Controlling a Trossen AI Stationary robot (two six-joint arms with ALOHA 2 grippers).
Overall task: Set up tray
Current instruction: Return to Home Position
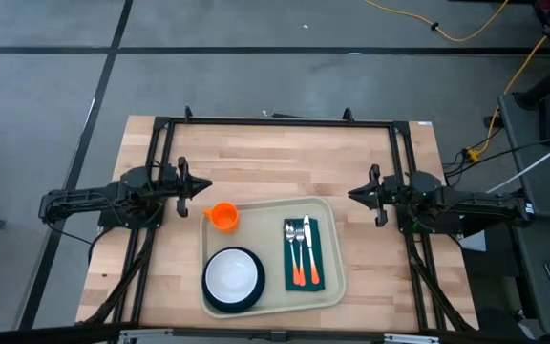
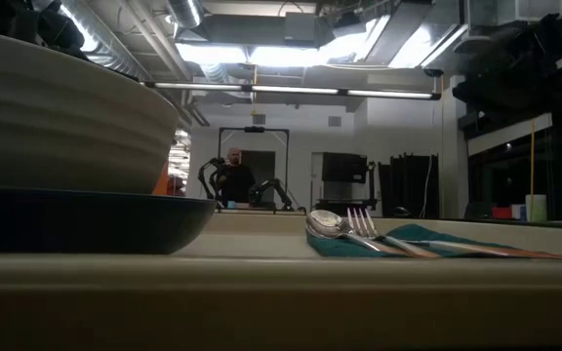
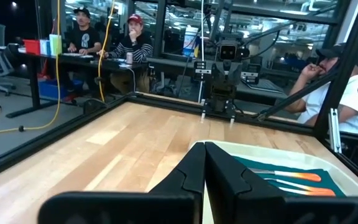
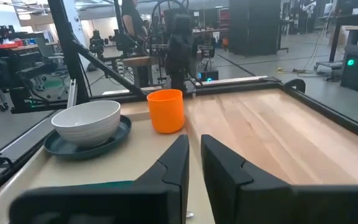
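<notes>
- Two tools, both empty: the left tool [image 1: 201, 187] is at 9 o'clock of the pale wooden tabletop [image 1: 275, 158] and the right tool [image 1: 354, 194] is at 3 o'clock. The left has its fingers pressed together and the right has its fingers slightly open, with nothing between them.
- One large beige plastic tray with a raised rim [image 1: 261, 225] lies flat at 6 o'clock of the tabletop, between the two tools.
- Risk 1: the left tool tip sits near the orange plastic cup [image 1: 222, 217] at the tray's 11 o'clock corner. A low swing toward 3 o'clock would likely tip the cup, which looks light and stands upright.
- Risk 2: the right tool is near the tray's 1 o'clock corner. A dip there could catch the rim and shift the whole setting.
- Counts:
  - Cup: 1.
  - White round bowl [image 1: 233, 274]: 1, sitting on 1 dark teal round plate [image 1: 233, 307] at the tray's 7 o'clock.
  - Dark green rectangular napkin [image 1: 318, 239]: 1, at the tray's 3 o'clock.
  - Orange-handled utensils [image 1: 301, 250]: 3, side by side on the napkin.
</notes>
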